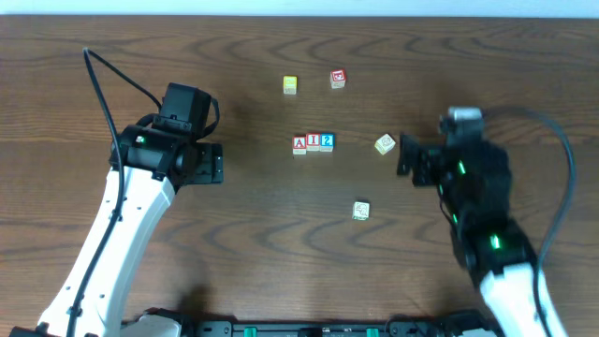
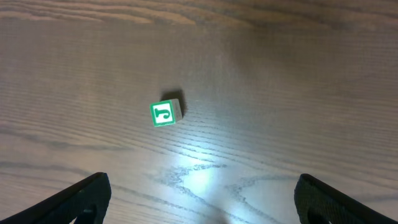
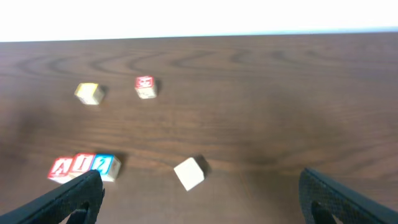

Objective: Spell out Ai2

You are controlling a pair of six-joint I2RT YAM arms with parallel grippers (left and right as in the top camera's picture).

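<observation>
Step in hand: I judge the spelling itself done; what remains is checking the row and parking the arms.
Word row: A block (image 1: 299,143), I block (image 1: 314,142) and 2 block (image 1: 327,141) sit side by side at the table's middle, touching or very nearly so, reading A-I-2 from left to right in the overhead view.
Row seen from the right wrist: the same three blocks lie low on the left, just above my left-hand finger, letters facing the camera.
Left gripper (image 1: 213,165): spread wide and empty, well to the left of the row.
Right gripper (image 1: 408,156): spread wide and empty, just beside the cream block (image 1: 385,143) and right of the row.
Spare blocks: yellow block (image 1: 290,85) and red block (image 1: 338,79) lie beyond the row, apart from each other; the cream block lies skewed between the row and the right gripper.
Green J block (image 2: 165,113): lies alone ahead of the left fingers (image 2: 87,196). I take it for the loose block (image 1: 361,211) nearer the base, but I cannot confirm that.
Table (image 1: 524,65): dark wood grain.
Next move calls for: no further grasp, in my judgement. I would draw both arms back without brushing the row, the right one minding the cream block at its fingertips.
Risk: a nudge to the 2 block would break the line.
</observation>
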